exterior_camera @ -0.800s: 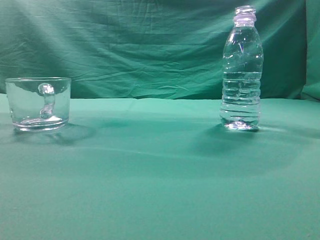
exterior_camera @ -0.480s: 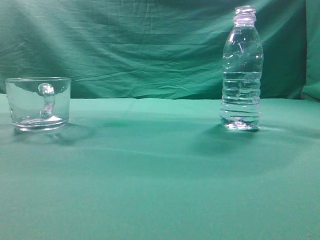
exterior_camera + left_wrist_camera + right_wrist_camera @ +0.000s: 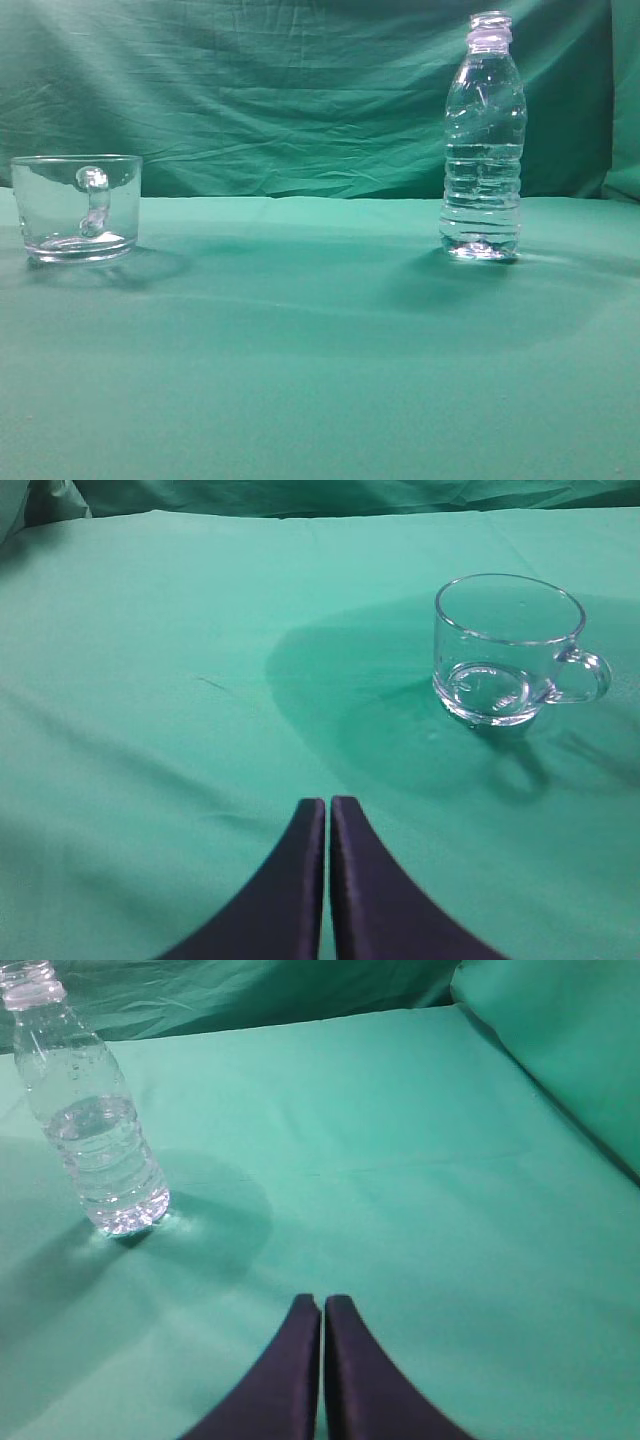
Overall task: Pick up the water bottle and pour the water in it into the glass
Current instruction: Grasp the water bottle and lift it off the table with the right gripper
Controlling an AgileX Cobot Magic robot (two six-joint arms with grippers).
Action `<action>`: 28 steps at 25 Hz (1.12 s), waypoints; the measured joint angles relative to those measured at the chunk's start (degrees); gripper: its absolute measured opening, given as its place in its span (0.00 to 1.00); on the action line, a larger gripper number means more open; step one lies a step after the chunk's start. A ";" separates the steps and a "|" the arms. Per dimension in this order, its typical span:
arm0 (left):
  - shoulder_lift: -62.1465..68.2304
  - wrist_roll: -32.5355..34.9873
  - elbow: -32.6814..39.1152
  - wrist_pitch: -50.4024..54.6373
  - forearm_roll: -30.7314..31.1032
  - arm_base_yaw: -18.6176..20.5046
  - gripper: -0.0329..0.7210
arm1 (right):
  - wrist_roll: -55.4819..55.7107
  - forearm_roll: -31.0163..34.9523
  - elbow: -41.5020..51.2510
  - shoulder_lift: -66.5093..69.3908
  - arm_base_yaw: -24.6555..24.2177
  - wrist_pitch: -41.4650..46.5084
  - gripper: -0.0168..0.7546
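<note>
In the exterior view, the glass (image 3: 77, 207) stands at the left and the water bottle (image 3: 483, 140) stands upright at the right, well apart on the green desk (image 3: 320, 350). The water (image 3: 482, 200) fills the bottle about halfway.

In the left wrist view, the left pincer (image 3: 328, 815) is closed and holds nothing. The glass (image 3: 508, 648) sits at the upper right.

In the right wrist view, the right pincer (image 3: 321, 1310) is closed and holds nothing. The bottle (image 3: 88, 1110) stands at the upper left.

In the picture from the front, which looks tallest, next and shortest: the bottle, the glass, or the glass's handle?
1. The water bottle, clearly tallest.
2. The glass, under half the bottle's height.
3. The handle, shorter than the glass it sits on.
</note>
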 joint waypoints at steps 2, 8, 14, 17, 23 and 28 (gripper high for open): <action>0.00 0.00 0.00 0.00 0.00 0.00 0.04 | 0.00 -0.27 0.00 0.00 0.00 -0.15 0.02; 0.00 0.00 0.00 0.00 0.00 0.00 0.04 | 0.00 1.33 0.10 0.00 0.00 -15.19 0.02; 0.00 0.00 0.00 0.00 0.00 0.00 0.04 | 4.65 1.39 -0.99 0.00 0.00 -32.68 0.02; 0.00 0.00 0.00 0.00 0.00 0.00 0.04 | 5.47 -0.04 -6.89 1.76 0.00 -24.95 0.02; 0.00 0.00 0.00 0.00 0.00 0.00 0.04 | 5.57 -0.56 -16.30 18.05 0.00 -12.30 0.02; 0.00 0.00 0.00 0.00 0.00 0.00 0.04 | 5.57 -0.56 -18.86 29.48 2.66 -13.54 0.02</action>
